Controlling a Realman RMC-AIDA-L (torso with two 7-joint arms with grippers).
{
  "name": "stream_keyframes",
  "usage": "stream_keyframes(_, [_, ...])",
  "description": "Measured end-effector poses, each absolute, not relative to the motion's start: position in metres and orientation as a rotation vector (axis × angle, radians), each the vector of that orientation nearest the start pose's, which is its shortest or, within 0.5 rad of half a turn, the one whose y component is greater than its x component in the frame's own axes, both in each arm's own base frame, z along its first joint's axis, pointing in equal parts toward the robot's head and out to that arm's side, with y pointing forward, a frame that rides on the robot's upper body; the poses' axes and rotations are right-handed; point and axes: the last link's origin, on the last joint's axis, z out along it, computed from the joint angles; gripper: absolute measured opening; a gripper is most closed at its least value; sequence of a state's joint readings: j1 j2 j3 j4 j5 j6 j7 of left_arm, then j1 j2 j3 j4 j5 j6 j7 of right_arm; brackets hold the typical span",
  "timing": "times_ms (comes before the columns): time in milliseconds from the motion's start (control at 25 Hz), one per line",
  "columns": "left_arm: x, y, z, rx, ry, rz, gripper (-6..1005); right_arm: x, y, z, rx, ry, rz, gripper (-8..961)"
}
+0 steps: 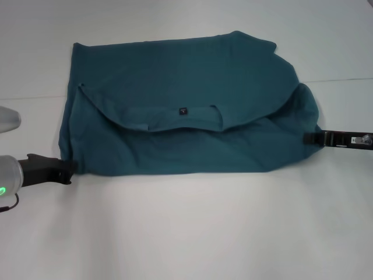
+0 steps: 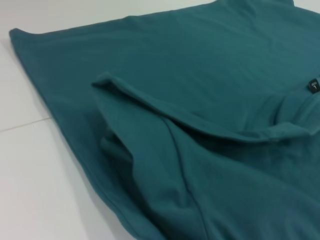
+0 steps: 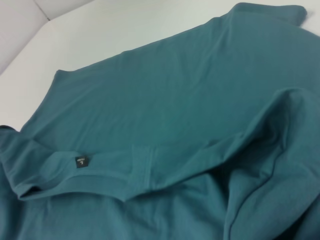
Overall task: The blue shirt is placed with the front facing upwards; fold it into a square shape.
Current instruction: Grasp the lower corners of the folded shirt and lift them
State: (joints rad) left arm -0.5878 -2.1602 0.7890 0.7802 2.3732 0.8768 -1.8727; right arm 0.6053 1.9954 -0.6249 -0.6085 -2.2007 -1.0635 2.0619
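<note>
With the blue shirt [image 1: 186, 111] folded once on the white table [image 1: 186, 233], spanned between left gripper [image 1: 69, 169] and right gripper [image 1: 310, 139] at its near corners, both grippers closed, slippage or uneven pulling is judged likely to skew the fold.

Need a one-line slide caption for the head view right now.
Blue shirt partly folded on the white table, left gripper and right gripper at its opposite lower corners.

shirt [image 1: 186, 125] on table [image 1: 186, 233], hands at sides
</note>
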Motion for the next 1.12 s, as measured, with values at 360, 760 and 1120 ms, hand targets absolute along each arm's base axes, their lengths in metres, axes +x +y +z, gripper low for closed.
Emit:
stream_keyframes(360, [-0.305,0.388,0.007,-2.213,-0.986,-0.106,0,0.335,0.379,0.048,-2.077,1.413,0.423,32])
stream_keyframes(760, [-0.314,0.371,0.021,-2.236,-1.049,-0.145,0,0.350,0.342,0.066,-2.110,1.372,0.511,31])
stream_keyframes(1120, [-0.314,0.326,0.036,-2.416,-1.093,-0.212,0,0.368,0.294,0.074,-2.199,1.310,0.552,31])
